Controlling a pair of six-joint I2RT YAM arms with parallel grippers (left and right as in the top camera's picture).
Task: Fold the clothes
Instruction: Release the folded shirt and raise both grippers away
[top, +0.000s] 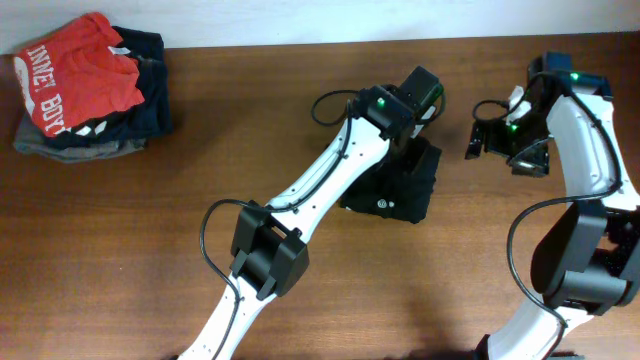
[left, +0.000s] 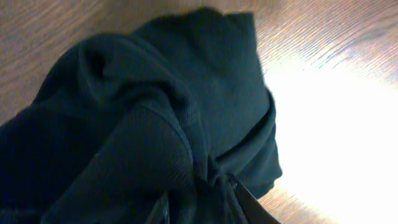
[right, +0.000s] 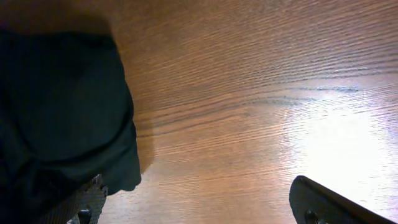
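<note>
**Table scene, seen from above and from both wrists.** The black top (top: 398, 188) is lying in a compact, bunched bundle on the wooden table (top: 150, 250), right of centre, with a tiny pale mark (top: 381, 204) showing near its lower edge. The left arm (top: 320, 185) is reaching diagonally from the near edge of the table, and its wrist is covering the bundle's upper part (so the fingers are hidden from above).

In the left wrist view, the left gripper (left: 205, 208) is raised well above the table, at the fabric. Its jaws are standing narrowly apart with dark folds gathering between them. Dark fingers against dark cloth are making it impossible to tell whether they are pinching the top or merely touching it.

The right gripper (top: 482, 132) is hovering near the bundle's right side, apart from it and pointing almost straight down. In the right wrist view its jaws are standing wide apart with bare wood showing between them, holding nothing. The edge of the top is filling the left side of that view.

In the far-left corner, well apart from both arms, a stack of other garments is resting. A red shirt (top: 75, 75) with white lettering is lying on top, a navy garment (top: 150, 95) beneath it, and something grey (top: 60, 148) at the bottom.
</note>
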